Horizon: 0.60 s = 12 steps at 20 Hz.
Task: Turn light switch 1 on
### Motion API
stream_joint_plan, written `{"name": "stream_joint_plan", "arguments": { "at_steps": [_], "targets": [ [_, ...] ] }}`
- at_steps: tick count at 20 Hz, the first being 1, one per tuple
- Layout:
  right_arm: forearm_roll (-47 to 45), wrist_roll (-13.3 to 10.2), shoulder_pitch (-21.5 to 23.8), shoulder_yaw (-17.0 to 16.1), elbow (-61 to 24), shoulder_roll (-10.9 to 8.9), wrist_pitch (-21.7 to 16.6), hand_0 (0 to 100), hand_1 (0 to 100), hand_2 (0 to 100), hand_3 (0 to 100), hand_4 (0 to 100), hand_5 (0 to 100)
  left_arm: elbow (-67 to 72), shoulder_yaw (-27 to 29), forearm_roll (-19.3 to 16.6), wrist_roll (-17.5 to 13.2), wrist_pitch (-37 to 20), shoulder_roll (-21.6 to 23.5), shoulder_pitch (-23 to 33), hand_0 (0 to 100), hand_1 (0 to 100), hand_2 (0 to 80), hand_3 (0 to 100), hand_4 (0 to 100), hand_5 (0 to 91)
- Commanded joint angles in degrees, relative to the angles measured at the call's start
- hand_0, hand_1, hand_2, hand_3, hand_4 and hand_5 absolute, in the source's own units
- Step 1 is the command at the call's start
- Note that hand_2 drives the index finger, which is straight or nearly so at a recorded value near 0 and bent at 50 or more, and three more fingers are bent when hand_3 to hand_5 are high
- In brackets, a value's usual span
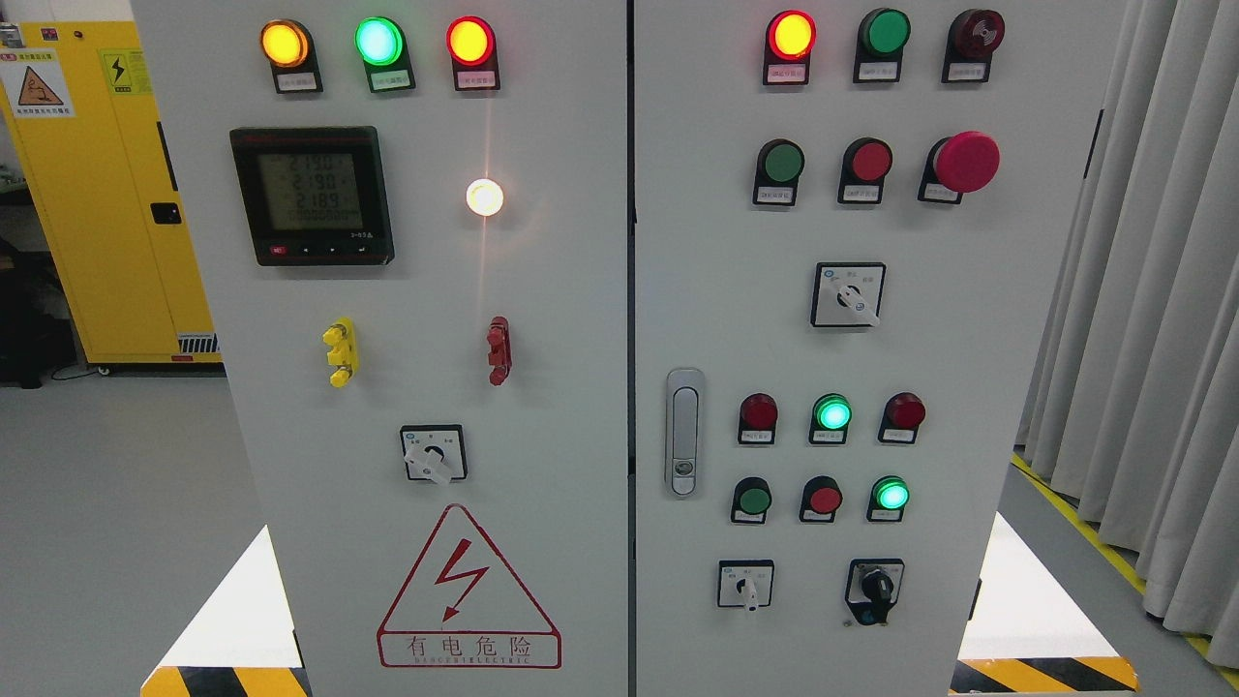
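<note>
A grey electrical cabinet with two doors fills the head view. On the left door (542, 319) a white lamp (484, 197) glows beside a digital meter (312, 195), and below sit a yellow toggle (340, 352), a red toggle (498, 349) and a rotary switch (434, 455). The right door (968, 319) carries rotary switches (847, 295) (745, 584), a black selector (875, 590) and rows of buttons and lamps; I cannot tell which control is light switch 1. No robot hand or arm shows.
Lit yellow, green and red lamps (378, 42) line the top of the left door. A door handle (684, 431) sits on the right door's left edge. A yellow cabinet (106, 194) stands at the left, grey curtains (1142, 290) at the right.
</note>
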Motion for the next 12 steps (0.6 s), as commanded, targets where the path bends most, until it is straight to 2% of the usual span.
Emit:
{"name": "stream_joint_plan", "arguments": {
  "at_steps": [1, 3, 6, 9, 12],
  "targets": [
    [-1.7, 0.0, 0.0, 0.0, 0.0, 0.00, 0.0, 0, 50, 4, 0, 0, 0, 29.5, 2.8, 9.2, -7.3, -2.9, 3.7, 3.1, 15, 39, 71.0, 99, 97, 86.2],
    [-1.7, 0.0, 0.0, 0.0, 0.0, 0.00, 0.0, 0, 50, 4, 0, 0, 0, 36.4, 2.9, 11.4, -12.2, -4.3, 3.7, 3.1, 15, 39, 70.4, 100, 98, 86.2],
    [-1.7, 0.0, 0.0, 0.0, 0.0, 0.00, 0.0, 0, 50, 4, 0, 0, 0, 47.4, 2.6, 11.4, -18.1, -6.0, 3.5, 2.7, 13, 38, 66.5, 100, 96, 82.8],
    [-1.7, 0.0, 0.0, 0.0, 0.0, 0.00, 0.0, 0, 50, 4, 0, 0, 0, 57.5, 2.2, 11.0, -19.7, -5.9, 3.1, 2.5, 10, 38, 60.9, 97, 90, 75.4],
    [-1.7, 0.0, 0.0, 0.0, 0.0, 0.00, 0.0, 0, 50, 4, 0, 0, 0, 67.3, 1.6, 10.7, -19.7, -5.8, 2.8, 1.6, 7, 37, 46.1, 77, 75, 49.4]
  ]
}}
